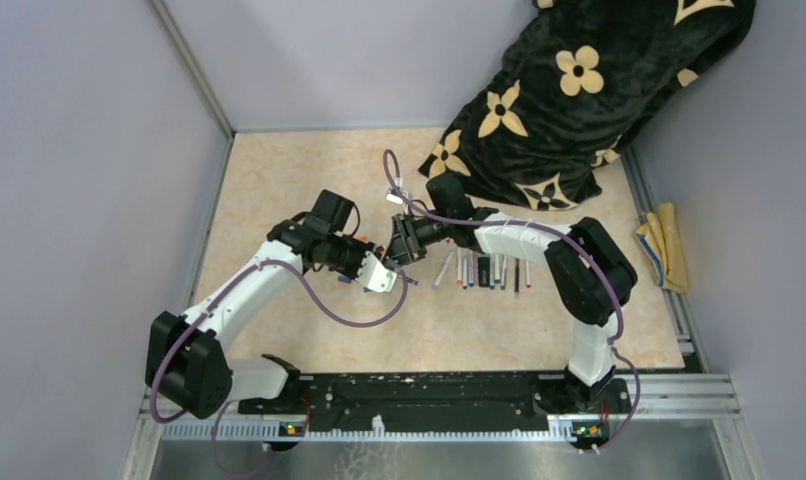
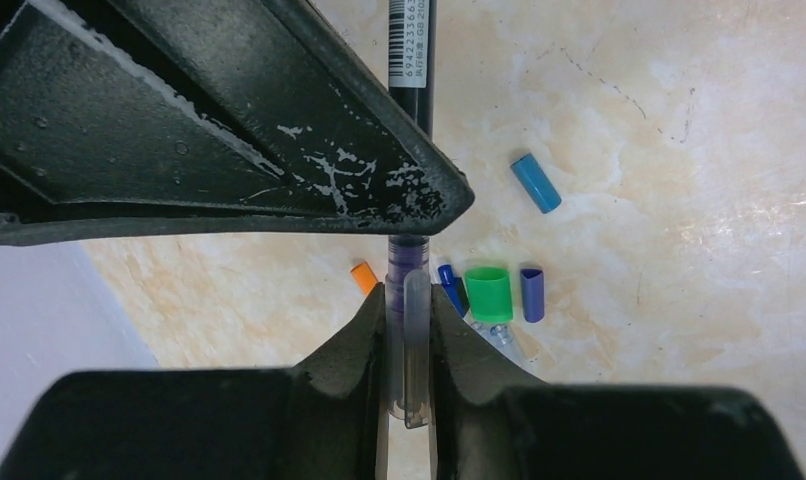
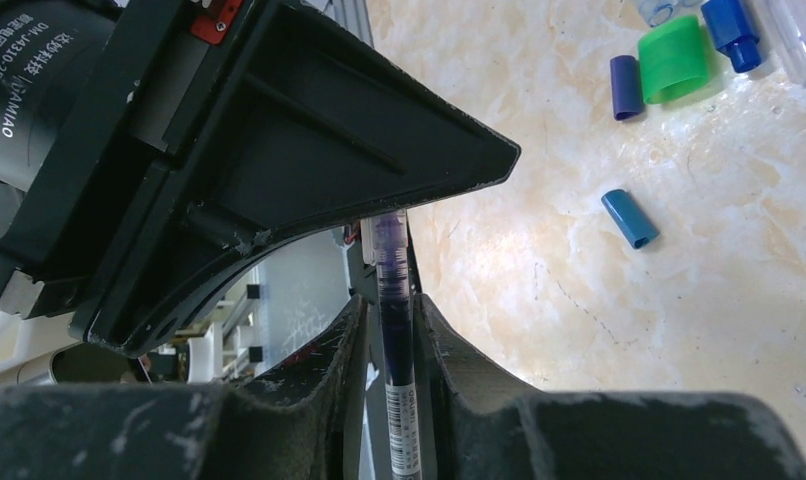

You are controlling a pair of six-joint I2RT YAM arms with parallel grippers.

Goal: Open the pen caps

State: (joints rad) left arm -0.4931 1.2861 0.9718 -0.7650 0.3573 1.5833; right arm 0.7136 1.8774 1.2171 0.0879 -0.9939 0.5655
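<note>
Marbled tabletop (image 1: 309, 180) between grey walls (image 1: 79, 150); left claw (image 2: 409, 300) pinches a clear cap (image 2: 416, 350), right claw (image 3: 392, 305) is closing on the pen barrel (image 3: 397, 380).

Left claw (image 2: 409, 310) and right claw (image 3: 391, 315) are nose to nose mid-bench (image 1: 299, 170), both at one pen (image 2: 411, 50), so no passage between them. Loose on the bench below: green cap (image 2: 488, 293), purple cap (image 2: 532, 294), orange cap (image 2: 364, 277); blue cap (image 2: 535, 183) set apart. Pen row (image 1: 484, 270) sits just right of the right claw. Flowered cloth (image 1: 579, 90) fills the back-right corner, yellow rag (image 1: 664, 245) at the right edge. Back-left bench and near strip open.
</note>
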